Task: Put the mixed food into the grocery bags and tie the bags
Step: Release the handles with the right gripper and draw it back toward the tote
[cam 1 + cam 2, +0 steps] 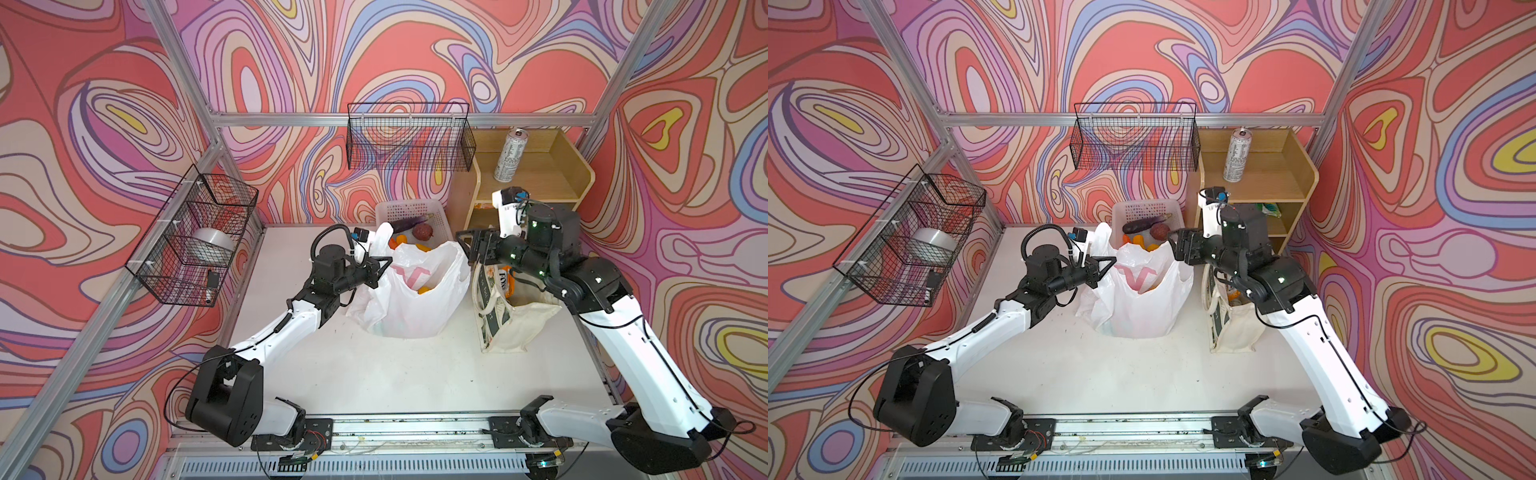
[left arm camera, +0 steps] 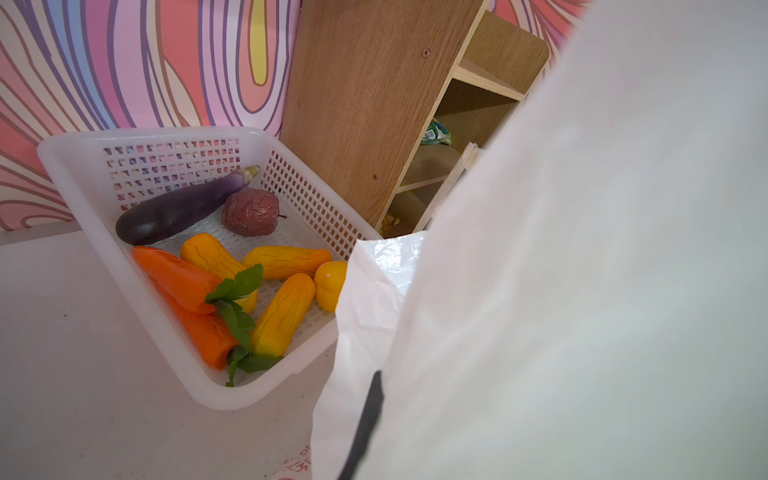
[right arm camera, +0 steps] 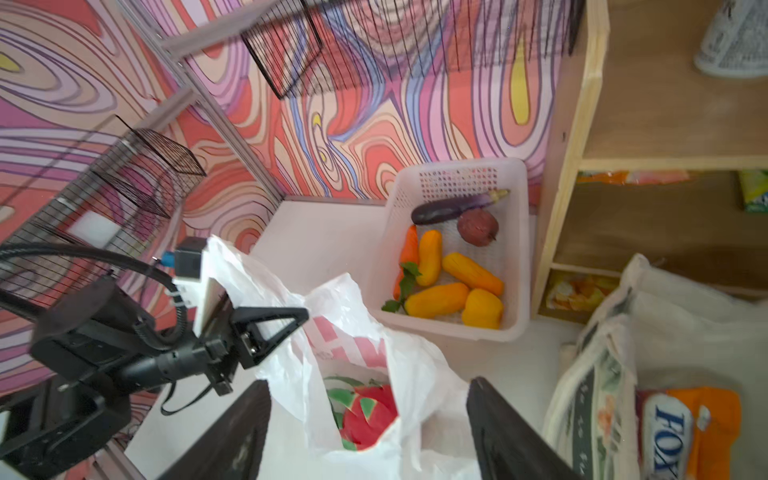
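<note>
White bag: left gripper pinches its ten-o'clock rim, so the open right gripper should grab the opposite rim at two o'clock.

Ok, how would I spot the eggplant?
Find the wooden shelf at the back; the white lattice basket sits right beside it. Inside, along the far wall, lies the eggplant: the only long, dark purple thing, next to a round wrinkly maroon fruit.

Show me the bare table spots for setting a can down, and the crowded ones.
Widest: the table front, between the white plastic bag and the front rail. Smaller: back-left corner, beside the lattice basket. Crowded: basket, bag, canvas tote, left hand, right hand bunched behind.
</note>
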You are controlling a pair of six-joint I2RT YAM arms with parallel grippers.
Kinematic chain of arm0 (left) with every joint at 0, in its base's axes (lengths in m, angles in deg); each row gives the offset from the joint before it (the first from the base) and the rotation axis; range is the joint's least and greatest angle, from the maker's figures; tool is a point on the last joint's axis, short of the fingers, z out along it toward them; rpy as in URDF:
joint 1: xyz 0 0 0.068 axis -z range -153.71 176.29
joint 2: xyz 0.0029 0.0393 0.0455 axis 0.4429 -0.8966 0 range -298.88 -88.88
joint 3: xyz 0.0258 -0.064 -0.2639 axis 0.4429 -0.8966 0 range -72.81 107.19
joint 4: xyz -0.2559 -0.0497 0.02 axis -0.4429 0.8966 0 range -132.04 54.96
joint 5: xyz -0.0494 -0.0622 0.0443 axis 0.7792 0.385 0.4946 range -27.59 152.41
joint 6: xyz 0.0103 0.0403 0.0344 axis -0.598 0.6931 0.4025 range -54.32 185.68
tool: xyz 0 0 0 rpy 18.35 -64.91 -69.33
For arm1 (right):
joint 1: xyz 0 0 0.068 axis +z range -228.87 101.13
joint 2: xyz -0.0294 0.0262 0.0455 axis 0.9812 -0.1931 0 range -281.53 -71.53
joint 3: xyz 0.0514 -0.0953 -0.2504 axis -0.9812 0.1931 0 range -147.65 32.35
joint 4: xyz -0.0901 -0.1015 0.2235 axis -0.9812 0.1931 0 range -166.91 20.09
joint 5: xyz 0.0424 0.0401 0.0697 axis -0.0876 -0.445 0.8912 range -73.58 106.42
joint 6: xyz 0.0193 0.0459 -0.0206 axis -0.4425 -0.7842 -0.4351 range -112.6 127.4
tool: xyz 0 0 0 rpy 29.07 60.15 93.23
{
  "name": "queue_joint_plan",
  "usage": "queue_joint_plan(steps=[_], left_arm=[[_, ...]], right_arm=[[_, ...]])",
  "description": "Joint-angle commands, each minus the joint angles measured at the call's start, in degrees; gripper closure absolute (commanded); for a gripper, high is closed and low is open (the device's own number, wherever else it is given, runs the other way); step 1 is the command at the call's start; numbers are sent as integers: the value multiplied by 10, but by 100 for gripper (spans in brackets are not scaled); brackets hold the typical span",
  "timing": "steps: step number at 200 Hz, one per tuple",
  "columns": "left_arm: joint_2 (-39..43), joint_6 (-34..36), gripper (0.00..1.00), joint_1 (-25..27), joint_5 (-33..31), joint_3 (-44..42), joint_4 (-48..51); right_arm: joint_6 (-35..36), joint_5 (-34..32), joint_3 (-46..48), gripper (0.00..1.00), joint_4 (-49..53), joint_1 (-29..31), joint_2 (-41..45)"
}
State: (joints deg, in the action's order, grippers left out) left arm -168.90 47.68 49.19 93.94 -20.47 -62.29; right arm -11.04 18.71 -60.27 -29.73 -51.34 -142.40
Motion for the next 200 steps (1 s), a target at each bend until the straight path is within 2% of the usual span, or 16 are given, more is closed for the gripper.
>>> queue_joint_plan(steps=[1, 36, 75, 90, 106, 146, 200], left_arm=[[-5, 11, 100, 0, 13, 1, 7], [-8, 9, 100, 0, 20, 1, 3], [-10, 7, 100, 0, 29, 1, 4], [-9, 7, 100, 0, 30, -2, 3], [-9, 7, 100, 0, 29, -5, 1], [-20, 9, 100, -3, 45, 9, 16], [-45, 12, 100, -7, 78, 50, 46]], right_arm=[[-12, -20, 35, 24, 43, 0, -6], [-25, 6, 74, 29, 17, 1, -7], [-24, 20, 62, 47, -6, 1, -35], [-20, 27, 48, 64, -7, 1, -47], [-12, 30, 21, 99, -4, 1, -61], [-34, 90, -60, 100, -21, 1, -56], [-76, 121, -5, 100, -71, 10, -49]])
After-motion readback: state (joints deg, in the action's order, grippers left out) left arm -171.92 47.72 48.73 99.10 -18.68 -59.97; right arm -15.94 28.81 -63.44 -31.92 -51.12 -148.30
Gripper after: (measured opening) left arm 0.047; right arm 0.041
